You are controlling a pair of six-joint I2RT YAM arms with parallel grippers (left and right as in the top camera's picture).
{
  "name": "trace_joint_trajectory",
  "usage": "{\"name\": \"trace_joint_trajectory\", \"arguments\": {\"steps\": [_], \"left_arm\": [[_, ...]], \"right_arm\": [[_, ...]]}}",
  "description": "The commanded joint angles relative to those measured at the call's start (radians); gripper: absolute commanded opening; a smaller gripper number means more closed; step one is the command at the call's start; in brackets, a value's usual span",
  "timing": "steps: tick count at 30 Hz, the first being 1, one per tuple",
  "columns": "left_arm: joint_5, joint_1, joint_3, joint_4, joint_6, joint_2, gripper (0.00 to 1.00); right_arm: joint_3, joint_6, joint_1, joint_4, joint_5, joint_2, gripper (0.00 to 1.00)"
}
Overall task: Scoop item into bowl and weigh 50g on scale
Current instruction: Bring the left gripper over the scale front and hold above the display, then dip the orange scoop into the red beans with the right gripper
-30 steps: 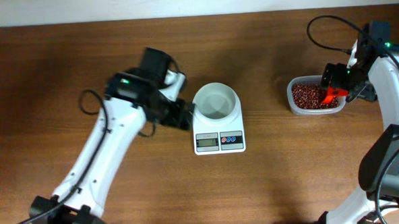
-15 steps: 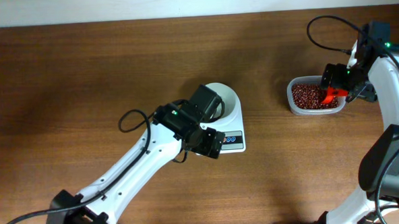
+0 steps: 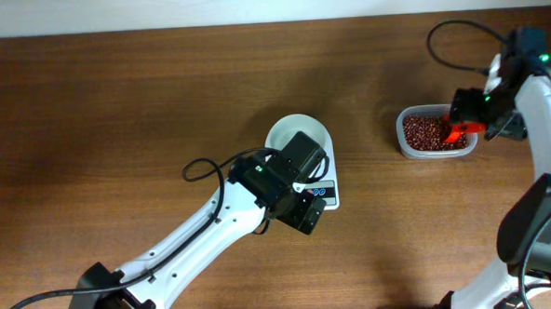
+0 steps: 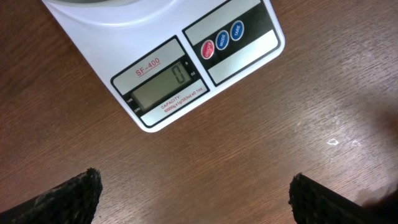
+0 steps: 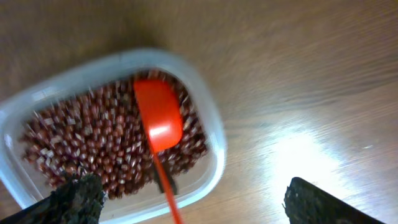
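Wood of the table lies nearest beneath my left jaws. They stand spread wide with nothing between them. Their dark fingertips sit at the lower corners of the left wrist view, just in front of the scale.

The scale's grey display reads a single 0. Round red and blue buttons sit beside it on the front panel. Seen from overhead, my left arm comes in from the near side of the scale. Its wrist hangs over the scale's front edge and hides the display in that view.

On the back part of the scale stands the bowl, round and white. What shows of its inside is plain white, and my wrist covers its near rim.

Well to the right of the scale and a little farther back, a clear tub holds the beans, a loose reddish-brown heap. A red scoop lies on the beans. Its thin handle runs off the lower edge of the right wrist view.

My right jaws are spread too, with fingertips at the lower corners of that view, and the handle passes between them touching neither. They hover over the side of the tub farthest from the scale.
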Motion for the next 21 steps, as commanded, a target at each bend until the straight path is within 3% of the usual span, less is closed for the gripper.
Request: {"name": "trace_joint_trajectory", "arguments": {"steps": [1,3,4,5,7,13,14,15,16,18,19,20,21], "left_arm": [[-0.01,-0.003,-0.009,0.002,0.013,-0.013,0.99],[-0.01,-0.003,-0.009,0.002,0.013,-0.013,0.99],[-0.01,-0.003,-0.009,0.002,0.013,-0.013,0.99],[-0.01,-0.003,-0.009,0.002,0.013,-0.013,0.99],[-0.01,-0.003,-0.009,0.002,0.013,-0.013,0.99],[-0.01,-0.003,-0.009,0.002,0.013,-0.013,0.99],[-0.01,-0.003,-0.009,0.002,0.013,-0.013,0.99],[-0.01,-0.003,-0.009,0.002,0.013,-0.013,0.99],[-0.01,-0.003,-0.009,0.002,0.013,-0.013,0.99],[-0.01,-0.003,-0.009,0.002,0.013,-0.013,0.99],[-0.01,-0.003,-0.009,0.002,0.013,-0.013,0.99],[-0.01,-0.003,-0.009,0.002,0.013,-0.013,0.99],[-0.01,-0.003,-0.009,0.002,0.013,-0.013,0.99]], "right_arm": [[0.101,-0.023,-0.028,-0.062,-0.025,-0.082,0.93],[0.1,-0.104,-0.061,-0.085,-0.159,-0.099,0.93],[0.089,-0.16,-0.09,-0.093,-0.271,-0.091,0.89],[0.071,-0.184,-0.113,-0.103,-0.338,-0.086,0.79],[0.022,-0.199,-0.148,-0.12,-0.354,-0.086,0.72],[-0.171,-0.206,-0.112,0.071,-0.326,-0.085,0.72],[-0.195,-0.206,-0.113,0.108,-0.327,-0.085,0.72],[-0.22,-0.205,-0.113,0.146,-0.328,-0.085,0.91],[-0.237,-0.204,-0.112,0.169,-0.339,-0.084,0.99],[-0.248,-0.205,-0.112,0.208,-0.352,-0.075,0.99],[-0.248,-0.205,-0.112,0.214,-0.353,-0.074,0.95],[-0.248,-0.206,-0.109,0.217,-0.353,-0.074,0.74],[-0.248,-0.206,-0.101,0.223,-0.352,-0.074,0.6]]}}
